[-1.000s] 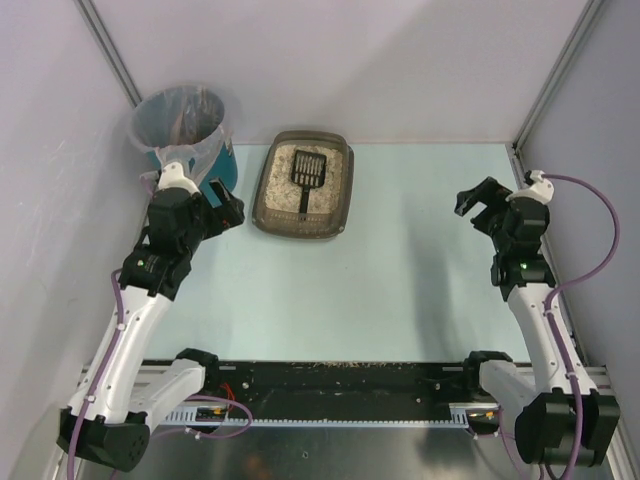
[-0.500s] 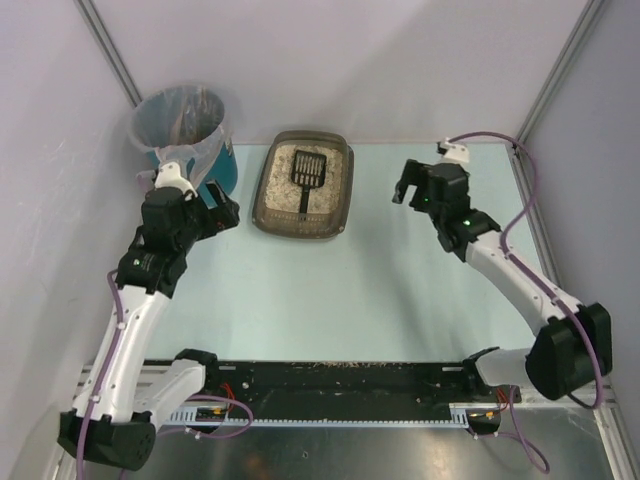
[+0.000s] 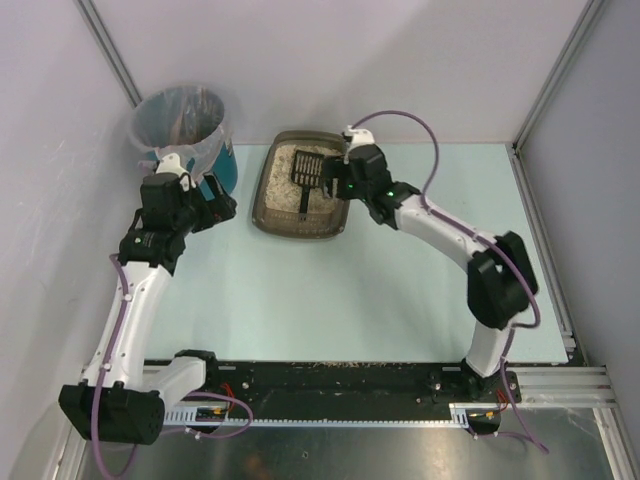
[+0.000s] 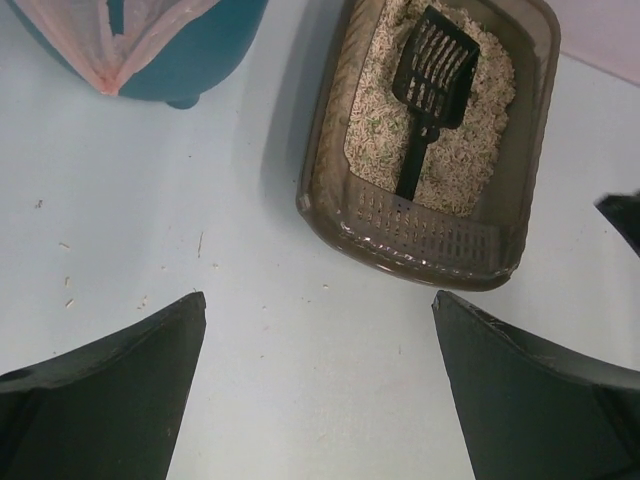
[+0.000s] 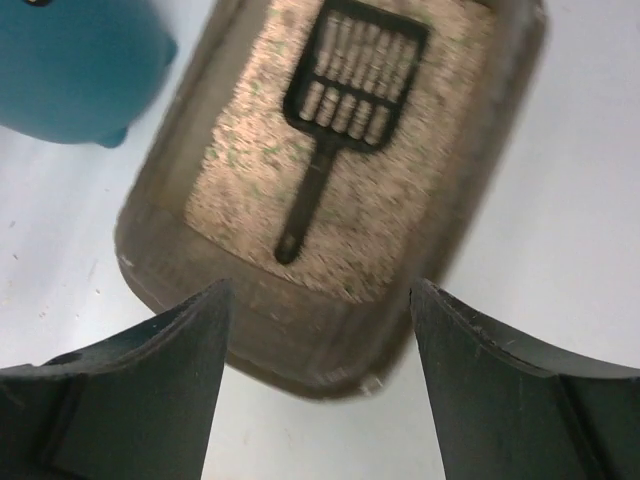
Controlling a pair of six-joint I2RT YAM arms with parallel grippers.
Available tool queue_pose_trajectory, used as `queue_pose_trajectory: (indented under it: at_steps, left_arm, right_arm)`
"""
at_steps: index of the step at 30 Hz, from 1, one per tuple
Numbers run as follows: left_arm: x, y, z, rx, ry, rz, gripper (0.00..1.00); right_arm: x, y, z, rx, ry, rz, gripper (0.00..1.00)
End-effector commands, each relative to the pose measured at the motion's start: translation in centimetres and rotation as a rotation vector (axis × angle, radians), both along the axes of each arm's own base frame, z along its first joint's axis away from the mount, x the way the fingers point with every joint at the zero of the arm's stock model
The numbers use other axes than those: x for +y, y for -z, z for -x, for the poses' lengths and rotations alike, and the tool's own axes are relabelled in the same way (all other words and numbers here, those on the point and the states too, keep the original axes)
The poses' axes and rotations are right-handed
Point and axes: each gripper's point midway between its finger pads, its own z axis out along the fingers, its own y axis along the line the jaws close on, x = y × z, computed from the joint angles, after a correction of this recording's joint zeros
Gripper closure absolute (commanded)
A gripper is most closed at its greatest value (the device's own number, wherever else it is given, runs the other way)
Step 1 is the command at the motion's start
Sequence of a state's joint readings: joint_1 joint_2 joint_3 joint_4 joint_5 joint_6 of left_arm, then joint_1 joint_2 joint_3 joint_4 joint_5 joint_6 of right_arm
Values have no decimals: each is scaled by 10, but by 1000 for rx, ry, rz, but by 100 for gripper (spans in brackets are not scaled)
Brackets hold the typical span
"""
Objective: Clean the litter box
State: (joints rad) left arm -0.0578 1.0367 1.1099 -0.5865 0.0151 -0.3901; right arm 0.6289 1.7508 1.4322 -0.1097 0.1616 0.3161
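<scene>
The litter box (image 3: 296,229) is set at the table's (image 3: 400,285) far edge. Stiff and probably heavy with granules (image 4: 372,140), it is best gripped by its rim. Left gripper (image 4: 318,300) and right gripper (image 5: 317,290) are spread wide, empty.

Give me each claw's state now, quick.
Left claw: open, holding nothing, short of the litter box.
Right claw: open, holding nothing, above the litter box.
</scene>
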Motion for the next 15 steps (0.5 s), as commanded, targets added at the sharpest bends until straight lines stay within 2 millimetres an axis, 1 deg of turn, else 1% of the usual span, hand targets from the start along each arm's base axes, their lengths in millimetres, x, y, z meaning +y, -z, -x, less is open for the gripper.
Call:
queue_pose_trajectory:
  at_steps: [1, 2, 3, 5, 6, 7, 8, 9, 10, 11, 13, 15]
  left_arm:
    - [-2, -10, -7, -30, 44, -22, 0]
    - [-1, -9, -5, -29, 34, -25, 0]
    - [1, -8, -5, -30, 27, -32, 0]
    - [3, -9, -3, -35, 36, -59, 0]
    - [4, -8, -2, -35, 42, -68, 0]
    - [4, -10, -2, -41, 47, -77, 0]
    - [5, -9, -1, -41, 50, -87, 0]
    - [7, -11, 0, -47, 40, -95, 0]
    - [9, -8, 1, -43, 34, -98, 0]
    - [9, -8, 1, -44, 31, -96, 0]
    - [9, -4, 3, -36, 27, -89, 0]
    - [16, -2, 3, -33, -13, -102, 1]
  right_arm:
    - [58, -8, -18, -28, -167, -20, 25]
    - [71, -23, -24, -54, -196, -33, 26]
    - [79, 6, -31, -2, -203, 1, 26]
    - [88, 19, -41, 17, -205, 13, 27]
    - [95, 12, -48, 15, -200, -5, 27]
    - [98, 36, -56, 51, -180, 15, 27]
    - [99, 42, -60, 64, -169, 18, 27]
    - [100, 42, -64, 70, -160, 16, 27]
    - [99, 59, -68, 93, -148, 39, 27]
    - [97, 64, -70, 105, -140, 52, 27]
    - [87, 78, -70, 134, -114, 103, 27]
    - [74, 91, -71, 160, -85, 133, 27]
